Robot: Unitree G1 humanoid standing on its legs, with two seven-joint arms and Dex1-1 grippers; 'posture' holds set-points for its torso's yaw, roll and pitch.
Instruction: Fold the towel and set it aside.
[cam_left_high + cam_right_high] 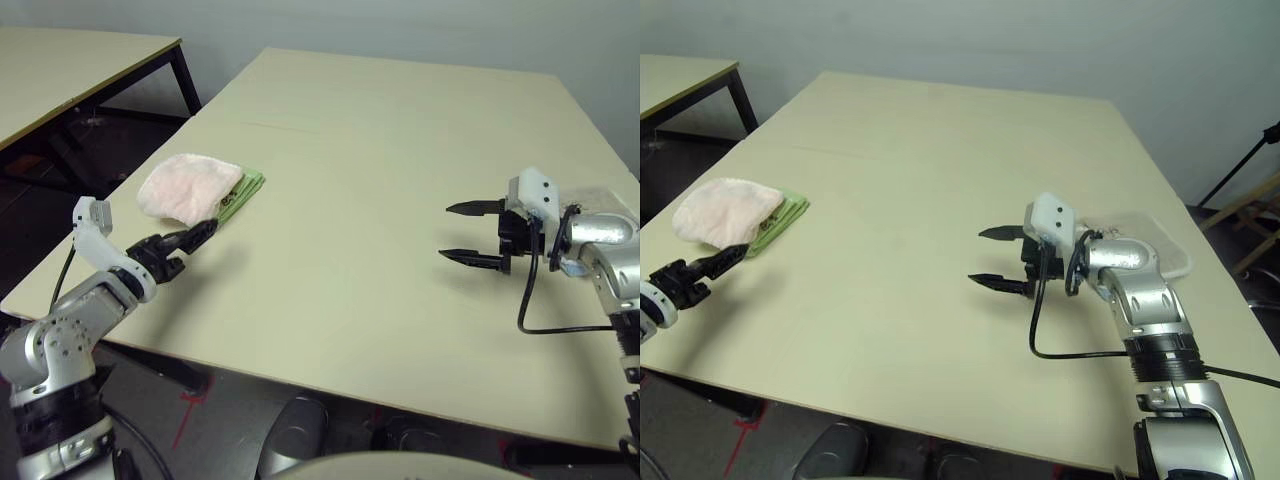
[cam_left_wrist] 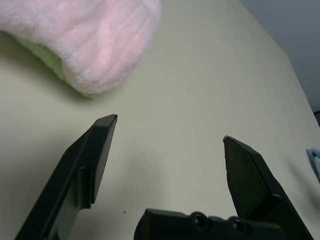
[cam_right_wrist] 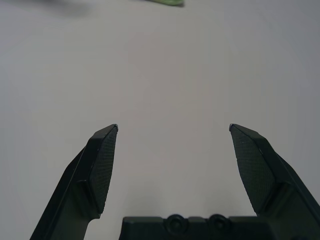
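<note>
Resting near the left edge of the desk [image 1: 380, 200], the pink towel [image 1: 188, 187] lies folded in a soft bundle on top of a green folded towel [image 1: 243, 195], which shows as a thin strip under its right side. The left hand [image 1: 192, 238] is just beside the towel, on the side nearer to the robot, and does not touch it. Its two black fingers [image 2: 95, 155] stand wide apart with nothing between them. The right hand [image 1: 462, 233] is well apart from the towel, over the right part of the desk, with its fingertips toward the towel. Its fingers [image 3: 102, 165] are also spread wide and hold nothing. A second desk [image 1: 70, 65] stands beyond the towel, at the far left.
</note>
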